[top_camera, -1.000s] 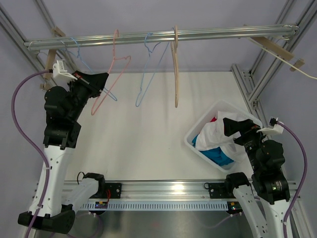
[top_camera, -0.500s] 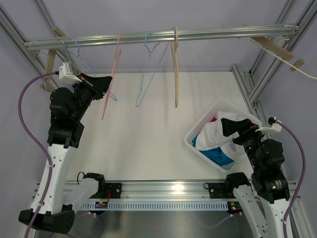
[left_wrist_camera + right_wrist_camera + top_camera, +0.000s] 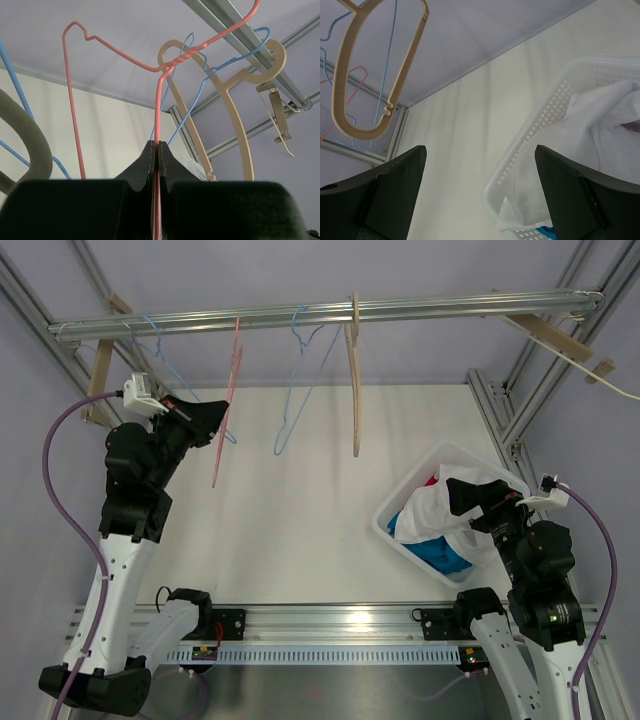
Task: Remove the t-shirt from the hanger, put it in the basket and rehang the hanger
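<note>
White t-shirt [image 3: 432, 508] | in basket [image 3: 380, 523] | right tool [image 3: 480, 152] (spread) seemingly just above

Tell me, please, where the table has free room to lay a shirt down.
The table is bare between the left arm and the basket, on the near side of the hangers. Crowded: the right side, where the basket holds a white shirt and blue cloth under the right gripper.

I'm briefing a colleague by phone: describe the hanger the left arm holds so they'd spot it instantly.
Find the metal rail across the top of the frame. Toward its left end hangs the pink wire hanger, pinched in the shut left gripper. It is the only pink one: blue wire hangers flank it and a tan wooden hanger hangs further right.
</note>
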